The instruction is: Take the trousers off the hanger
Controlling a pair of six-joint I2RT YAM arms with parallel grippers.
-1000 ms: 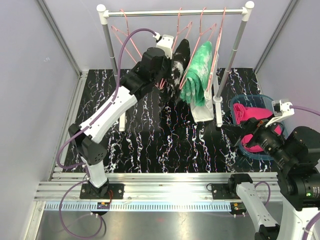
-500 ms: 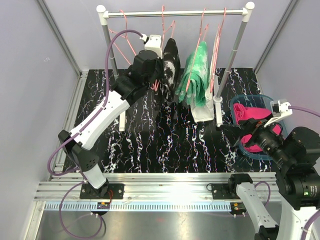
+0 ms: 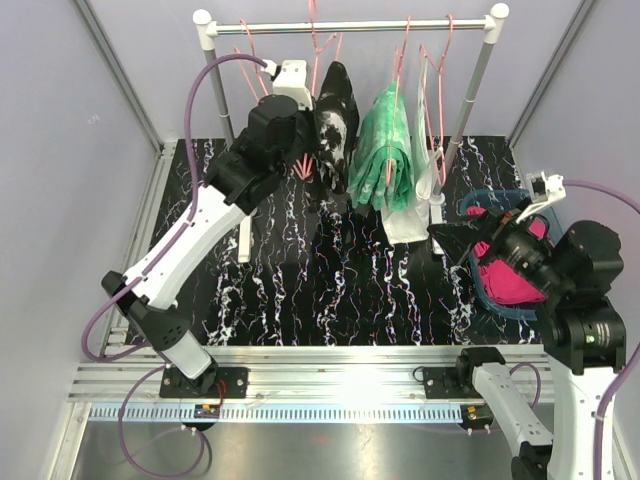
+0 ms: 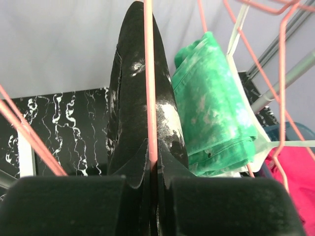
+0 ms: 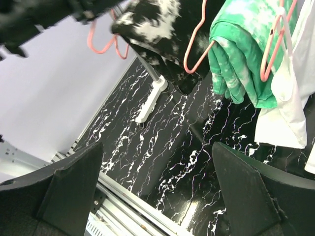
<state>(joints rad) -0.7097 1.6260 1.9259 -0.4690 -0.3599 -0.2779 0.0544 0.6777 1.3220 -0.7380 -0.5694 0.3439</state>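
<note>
The black-and-white marbled trousers hang folded over a pink hanger, which is tilted up near the rail. My left gripper is shut on that hanger's wire, just beside the cloth. The green-and-white tie-dye trousers hang on a neighbouring pink hanger. Magenta trousers lie in a teal bin. My right gripper stands open and empty over the table, right of the rack.
The white rack has posts at the left and right. A white cloth hangs under the green pair. Spare pink hangers dangle on the rail. Grey walls close in on both sides.
My left arm has lifted the hanger with the black marbled trousers up and to the left. My right gripper has moved left from over the bin toward the rack, still open.
</note>
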